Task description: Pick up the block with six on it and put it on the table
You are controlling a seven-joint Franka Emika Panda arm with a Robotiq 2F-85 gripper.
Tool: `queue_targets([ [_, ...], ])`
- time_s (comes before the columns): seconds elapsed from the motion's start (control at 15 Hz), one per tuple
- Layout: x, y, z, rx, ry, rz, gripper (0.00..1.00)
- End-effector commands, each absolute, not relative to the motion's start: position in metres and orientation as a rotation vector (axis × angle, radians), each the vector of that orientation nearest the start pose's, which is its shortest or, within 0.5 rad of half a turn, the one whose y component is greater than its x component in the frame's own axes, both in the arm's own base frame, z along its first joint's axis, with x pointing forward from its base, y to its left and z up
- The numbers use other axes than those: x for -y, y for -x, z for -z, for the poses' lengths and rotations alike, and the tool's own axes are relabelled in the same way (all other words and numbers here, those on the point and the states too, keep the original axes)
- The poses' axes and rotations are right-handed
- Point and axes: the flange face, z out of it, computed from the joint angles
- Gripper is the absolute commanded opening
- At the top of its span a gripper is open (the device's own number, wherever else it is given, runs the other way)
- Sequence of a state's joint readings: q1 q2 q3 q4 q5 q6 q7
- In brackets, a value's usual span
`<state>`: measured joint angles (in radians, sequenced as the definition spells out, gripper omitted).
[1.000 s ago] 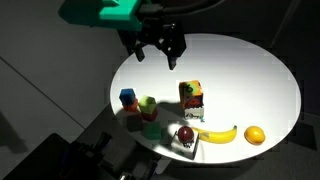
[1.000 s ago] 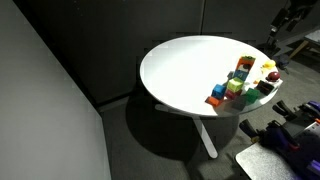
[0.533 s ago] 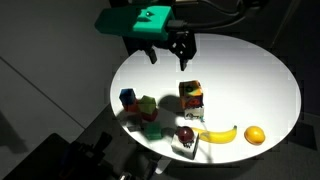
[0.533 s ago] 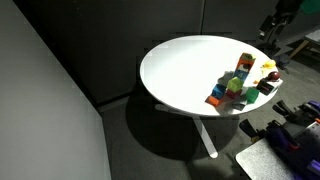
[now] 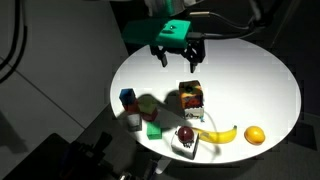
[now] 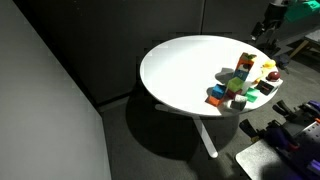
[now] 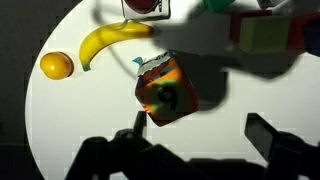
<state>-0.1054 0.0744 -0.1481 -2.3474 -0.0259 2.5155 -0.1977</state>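
Observation:
The block with six on it (image 7: 167,92) shows an orange-yellow top face with a dark "6" in the wrist view. In both exterior views (image 5: 191,95) (image 6: 245,64) it sits on top of a small stack on the round white table (image 5: 255,75) (image 6: 180,75). My gripper (image 5: 178,58) (image 7: 196,140) is open and empty. It hovers above the table just behind the stack, with the block a little ahead of its fingertips. In an exterior view only part of the arm (image 6: 272,18) shows at the frame's edge.
A toy banana (image 5: 218,134) (image 7: 110,42) and an orange (image 5: 255,135) (image 7: 56,66) lie near the table's edge. A dark red fruit on a white block (image 5: 186,135), green cubes (image 5: 150,127) and a blue-topped block (image 5: 127,98) stand beside the stack.
My gripper has moved a little sideways and down, from behind the blue and green blocks to just behind the stack with the six block. The objects have not moved.

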Motion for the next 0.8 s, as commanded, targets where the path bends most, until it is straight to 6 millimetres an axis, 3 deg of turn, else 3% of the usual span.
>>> queue_targets([
  [0.0, 0.140, -0.520, -0.296, 0.038, 3.180, 0.151, 1.00],
  [0.73, 0.157, -0.524, -0.241, 0.370, 3.188, 0.124, 1.00],
])
